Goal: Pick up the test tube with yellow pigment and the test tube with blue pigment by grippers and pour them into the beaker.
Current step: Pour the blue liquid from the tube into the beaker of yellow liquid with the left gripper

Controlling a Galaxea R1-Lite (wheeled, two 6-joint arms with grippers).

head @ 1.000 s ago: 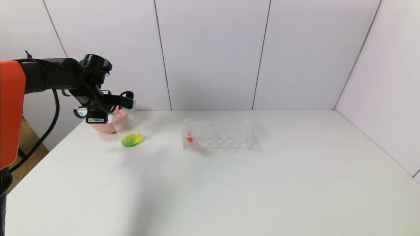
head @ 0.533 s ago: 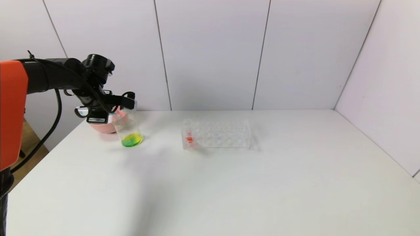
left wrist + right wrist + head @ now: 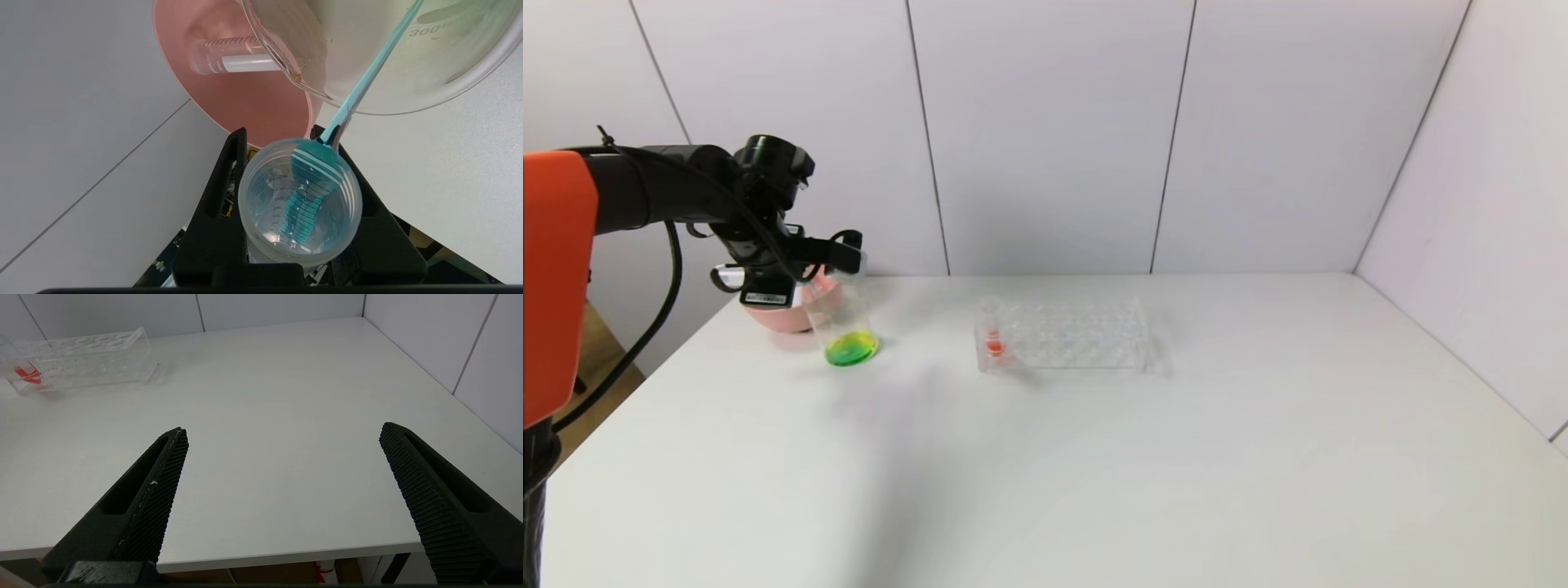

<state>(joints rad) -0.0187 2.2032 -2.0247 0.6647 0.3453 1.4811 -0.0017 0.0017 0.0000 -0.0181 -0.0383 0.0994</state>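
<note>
My left gripper (image 3: 848, 251) is shut on the test tube with blue pigment (image 3: 300, 200) and holds it tipped over the beaker (image 3: 843, 318). A thin blue stream (image 3: 367, 77) runs from the tube's mouth into the beaker (image 3: 449, 61). The liquid in the beaker's bottom is green (image 3: 851, 350). A clear tube with a white patch (image 3: 233, 57) lies in the pink bowl (image 3: 253, 102); no yellow liquid shows in it. My right gripper (image 3: 284, 430) is open and empty over the table's front edge.
The pink bowl (image 3: 772, 317) stands just behind the beaker at the table's back left. A clear plastic tube rack (image 3: 1066, 333) stands mid-table with a red-liquid tube (image 3: 992, 335) at its left end. Walls close the back and the right.
My left gripper has edged slightly to the right above the beaker. The liquid in the beaker has turned from yellow-green to greener.
</note>
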